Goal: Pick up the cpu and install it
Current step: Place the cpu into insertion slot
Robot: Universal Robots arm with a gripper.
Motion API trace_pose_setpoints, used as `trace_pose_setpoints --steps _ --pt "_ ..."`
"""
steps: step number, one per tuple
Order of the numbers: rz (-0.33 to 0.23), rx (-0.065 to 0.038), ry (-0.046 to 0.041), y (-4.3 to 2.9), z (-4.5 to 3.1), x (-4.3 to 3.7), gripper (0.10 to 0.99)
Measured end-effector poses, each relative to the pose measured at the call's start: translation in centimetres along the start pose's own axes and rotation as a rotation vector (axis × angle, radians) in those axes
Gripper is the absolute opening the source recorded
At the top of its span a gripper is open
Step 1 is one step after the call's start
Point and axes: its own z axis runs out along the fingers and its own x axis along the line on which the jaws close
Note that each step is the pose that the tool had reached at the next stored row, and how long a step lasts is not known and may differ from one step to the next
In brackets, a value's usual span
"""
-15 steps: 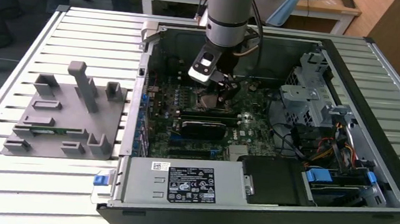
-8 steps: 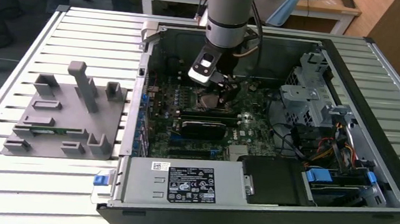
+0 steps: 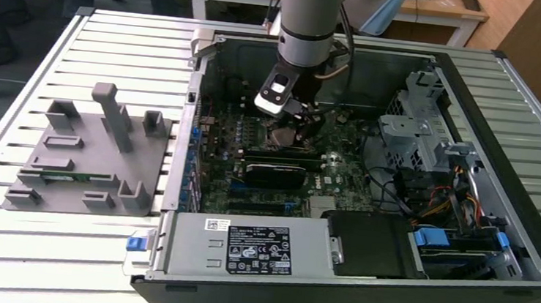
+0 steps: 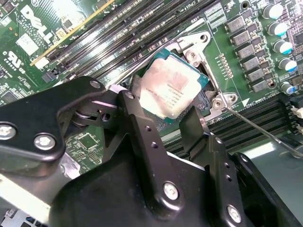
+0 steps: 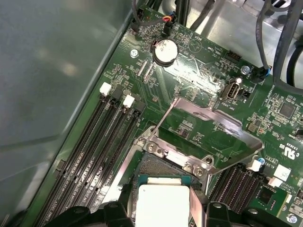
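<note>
The cpu, a flat square chip with a silvery-white top and a thin green edge, sits tilted between my gripper's two black fingers, just above the motherboard's open socket. In the first wrist view the cpu lies between the same fingers, partly over the socket's pin field. The socket's metal load plate stands swung open behind it. In the exterior view my gripper reaches down into the open computer case over the board's middle.
Memory slots run beside the socket, and a thin lever rod lies next to it. A coin battery sits further off on the board. A grey fixture stands on the exterior view's left; the power supply and drive cage crowd the case.
</note>
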Motion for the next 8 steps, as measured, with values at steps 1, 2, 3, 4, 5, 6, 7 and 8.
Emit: trace_pose_setpoints --steps 1,2,3,4,5,6,7,8 --pt "0.0 0.0 0.0 0.0 0.04 0.0 0.592" --pt "0.0 0.0 0.0001 0.0 0.07 0.0 0.592" --pt "0.0 0.001 0.0002 0.01 0.11 0.0 0.592" --pt "0.0 0.001 0.0003 0.01 0.14 0.0 0.592" --pt "0.0 0.001 0.0002 0.01 0.15 -0.01 0.592" --pt "0.0 0.001 0.0003 0.01 0.15 -0.01 0.592" --pt "0.0 0.001 0.0002 0.01 0.15 -0.01 0.592" --pt "0.0 0.002 0.0 0.01 0.14 -0.01 0.576"
